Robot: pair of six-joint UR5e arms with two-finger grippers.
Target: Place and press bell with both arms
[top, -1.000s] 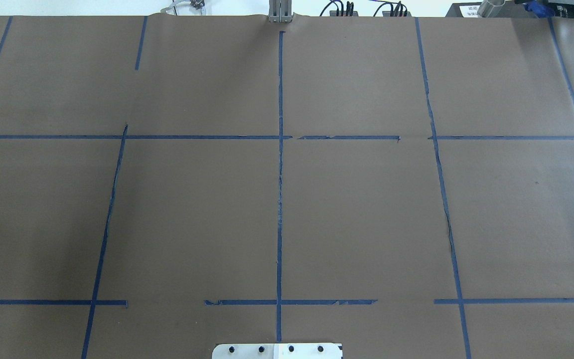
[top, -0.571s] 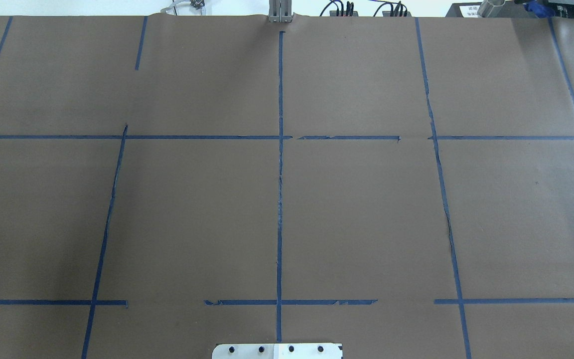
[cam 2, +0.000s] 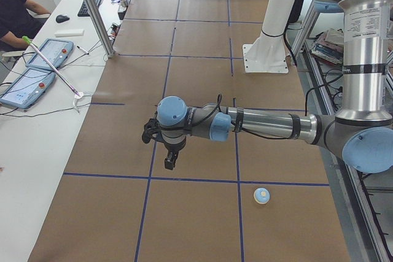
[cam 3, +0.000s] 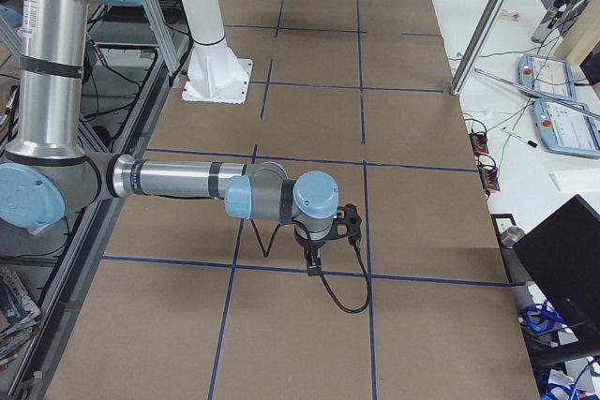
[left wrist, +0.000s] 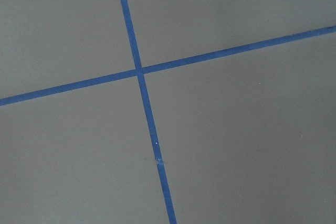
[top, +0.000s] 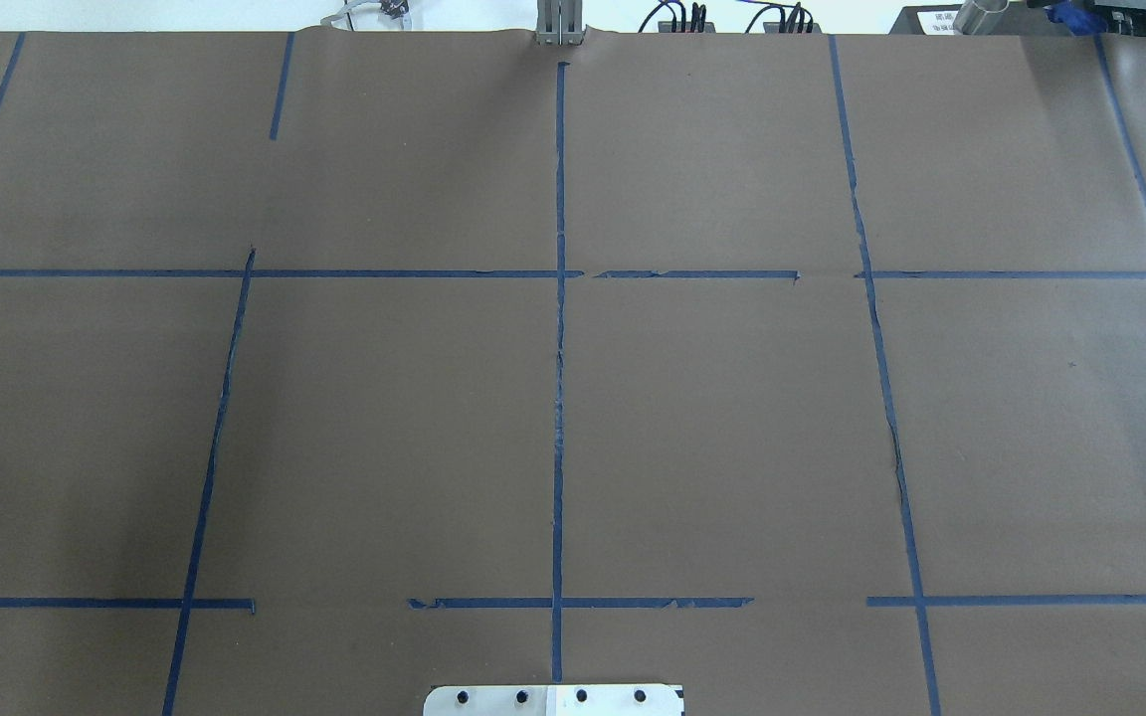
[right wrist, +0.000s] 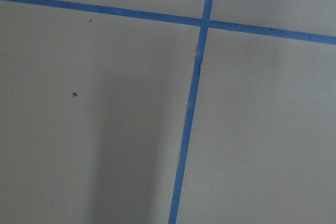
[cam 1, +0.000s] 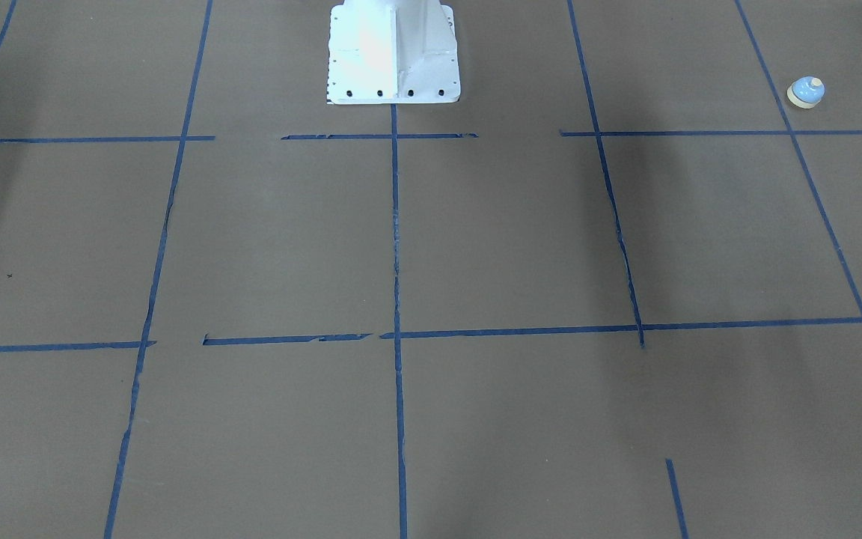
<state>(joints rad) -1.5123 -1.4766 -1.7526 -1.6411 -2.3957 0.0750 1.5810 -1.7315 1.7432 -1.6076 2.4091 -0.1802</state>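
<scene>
Meanwhile, catches the bell (cam 1: 806, 92) upright on the brown-papered table (cam 1: 266, 239), button up, far out on robot's L side, on robot's side of a blue tape line (cam 1: 670, 133), alone in its taped square. Shows left arm (cam 2: 264, 126) stretched level above the paper, w/ left gripper (cam 2: 169, 164) pointing down, off the surface, near the bell but apart from it, across a tape line. Can't judge finger spread or any grasp from this side view. Shows right arm (cam 3: 178, 180) reaching out low at table's opp. end, w/ right gripper (cam 3: 312, 267) hanging tip-down by a tape line, well apart from the bell; can't judge its spread or grasp either. Picks up only paper & crossed tape in both wrist cams. Includes white pedestal (cam 1: 393, 52) at robot's base, plus an operator (cam 2: 13, 16) seated beside two tablets (cam 2: 50, 53).
</scene>
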